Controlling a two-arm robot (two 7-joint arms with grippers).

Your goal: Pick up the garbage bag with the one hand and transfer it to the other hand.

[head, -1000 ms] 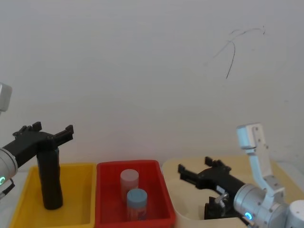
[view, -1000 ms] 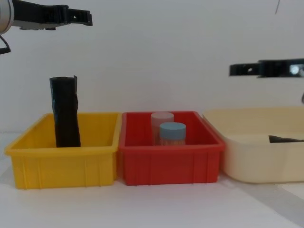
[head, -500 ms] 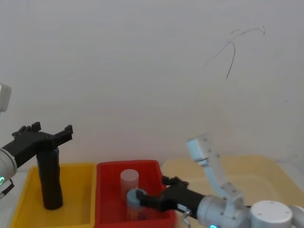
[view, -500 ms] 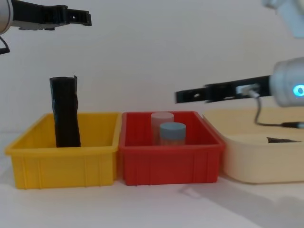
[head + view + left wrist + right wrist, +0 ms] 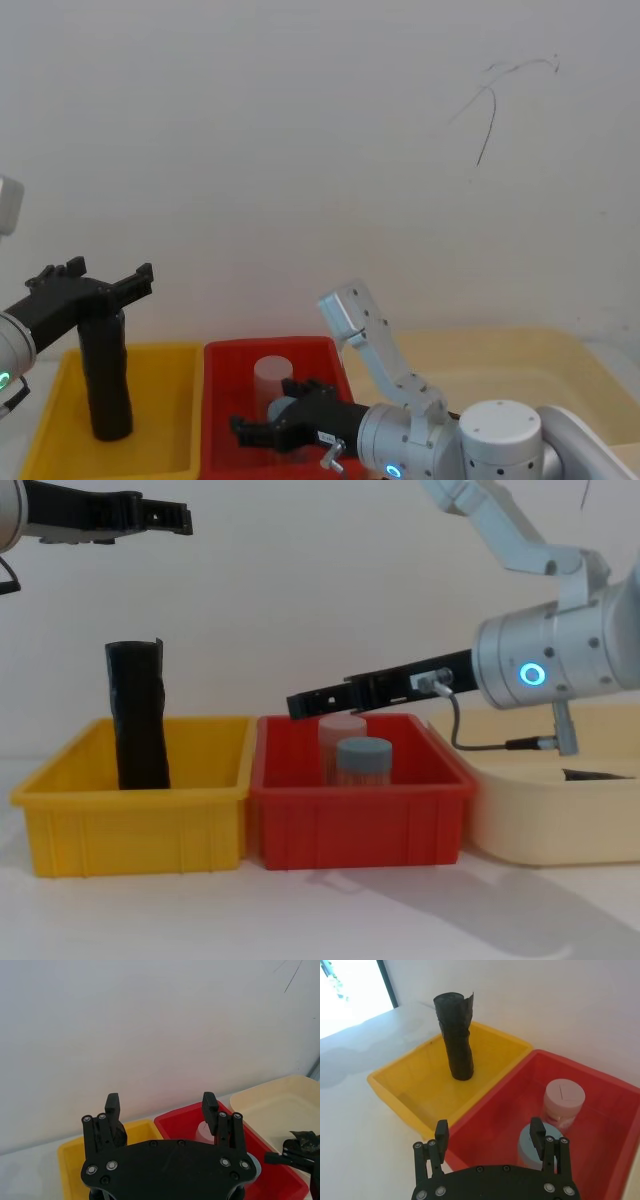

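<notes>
White tabletop (image 5: 300, 910) w/ red bin (image 5: 355, 815) mid-table: R gripper (image 5: 489, 1132), fingers spread, hovers just above it; garbage bag (image 5: 598, 774) lies in cream tub (image 5: 540, 820) right of red bin; L gripper (image 5: 161, 1102), also spread, high to bin's left.

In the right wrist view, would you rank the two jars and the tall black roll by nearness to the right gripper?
From the right gripper:
1. Blue-lidded jar, nearest, in the red bin.
2. Pink-lidded jar, same bin, behind the blue one.
3. Tall black roll, upright in the yellow bin.
</notes>
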